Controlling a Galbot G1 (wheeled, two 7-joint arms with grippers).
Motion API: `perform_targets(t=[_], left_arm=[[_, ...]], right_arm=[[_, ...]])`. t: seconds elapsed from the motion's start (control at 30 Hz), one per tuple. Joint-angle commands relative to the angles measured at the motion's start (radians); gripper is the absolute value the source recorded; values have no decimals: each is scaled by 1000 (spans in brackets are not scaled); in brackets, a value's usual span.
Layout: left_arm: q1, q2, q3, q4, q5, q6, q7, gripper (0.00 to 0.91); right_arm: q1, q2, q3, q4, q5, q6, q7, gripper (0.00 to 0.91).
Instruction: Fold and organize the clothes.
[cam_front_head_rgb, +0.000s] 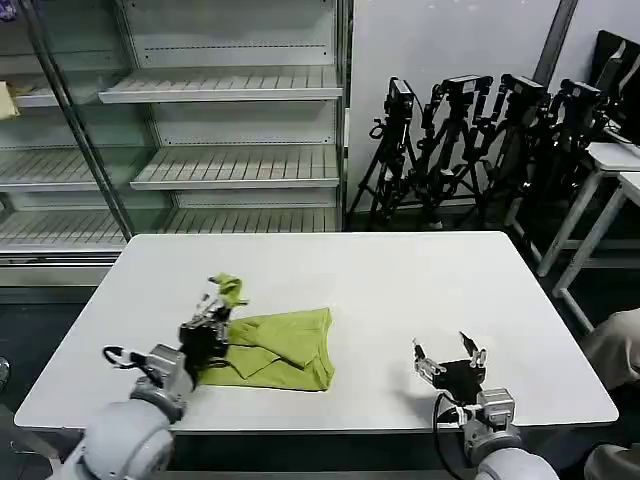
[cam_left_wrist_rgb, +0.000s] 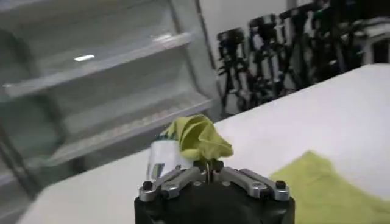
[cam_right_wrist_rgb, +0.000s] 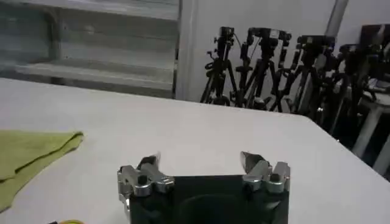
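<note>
Pinching a raised corner of the shirt (cam_front_head_rgb: 283, 350) lying partly folded on the table (cam_front_head_rgb: 400, 290), the left gripper (cam_front_head_rgb: 222, 297) risks dragging the folds apart if pulled sideways; the right gripper (cam_front_head_rgb: 450, 357) waits spread.

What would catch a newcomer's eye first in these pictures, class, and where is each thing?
The lime T-shirt stands out, lying partly folded on the white table toward the robot's left. The left gripper is shut on a bunched-up corner of it, lifted above the tabletop. The right gripper hovers open near the table's front edge, apart from the cloth.
</note>
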Motion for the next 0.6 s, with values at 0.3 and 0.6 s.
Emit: perform_targets(t=[0.3, 0.6], left_arm=[[-125, -160, 265, 63, -148, 9, -65, 10], [-149, -204, 323, 111, -150, 10, -81, 10]], right_arm=[[21, 7, 12, -1, -4, -5, 1, 907], [9, 9, 23, 12, -8, -6, 0, 907]])
